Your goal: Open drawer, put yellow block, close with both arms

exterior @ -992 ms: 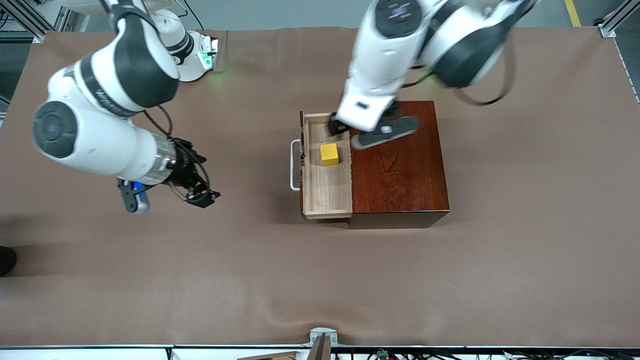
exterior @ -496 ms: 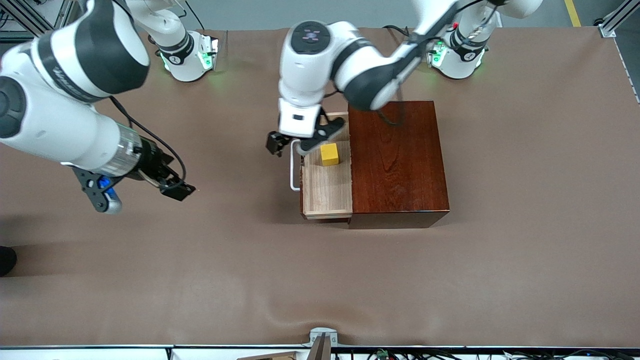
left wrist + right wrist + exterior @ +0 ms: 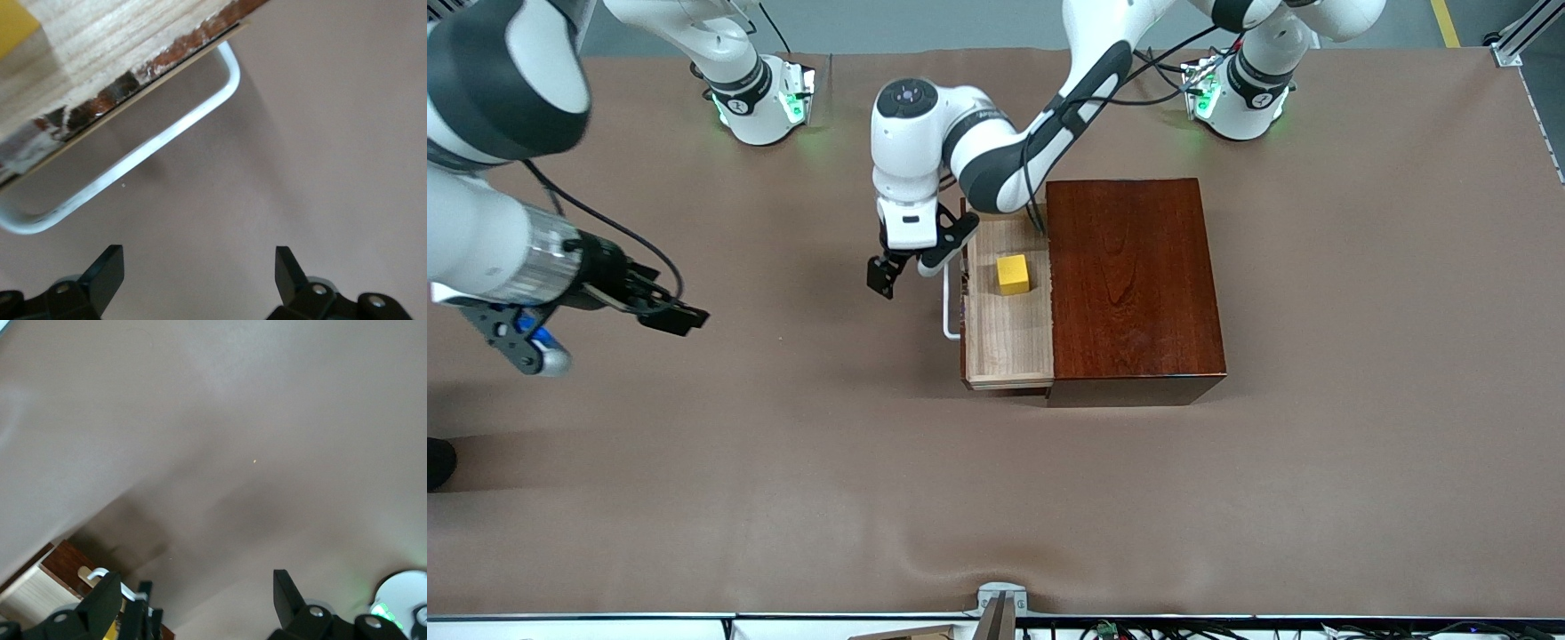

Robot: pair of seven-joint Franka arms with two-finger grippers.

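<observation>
Brown cloth: a plain brown cover spreads over the whole table (image 3: 783,498); a small metal bracket (image 3: 1000,600) sits at the table edge closest to the front camera.
Mahogany box: one glossy dark box (image 3: 1134,284) stands mid-table, toward the left arm's end.
Drawer: one pale wooden drawer (image 3: 1009,329) is pulled out of the box toward the right arm's end, open on top.
Handle: one white U-shaped bar handle (image 3: 950,302) juts from the drawer front; in the left wrist view it shows clearly (image 3: 133,160), apart from the fingers.
Yellow block: one yellow block (image 3: 1013,274) rests on the drawer floor, in the half farther from the front camera; nothing covers it.
Left arm: it reaches from its base across the box's upper corner and bends down, wrist pointing at the table.
Left pincer: the left pincer (image 3: 898,267) hangs just in front of the drawer, beside the end of the handle farther from the front camera, fingers spread and holding nothing.
In the way: the left arm's forearm crosses over the drawer's corner farthest from the front camera.
Right arm: it is drawn back to its own end of the table, forearm roughly level.
Right pincer: the right pincer (image 3: 667,313) is over bare cloth, well apart from the drawer, fingers spread wide and empty.
Bases: two green-lit bases, one per arm.
</observation>
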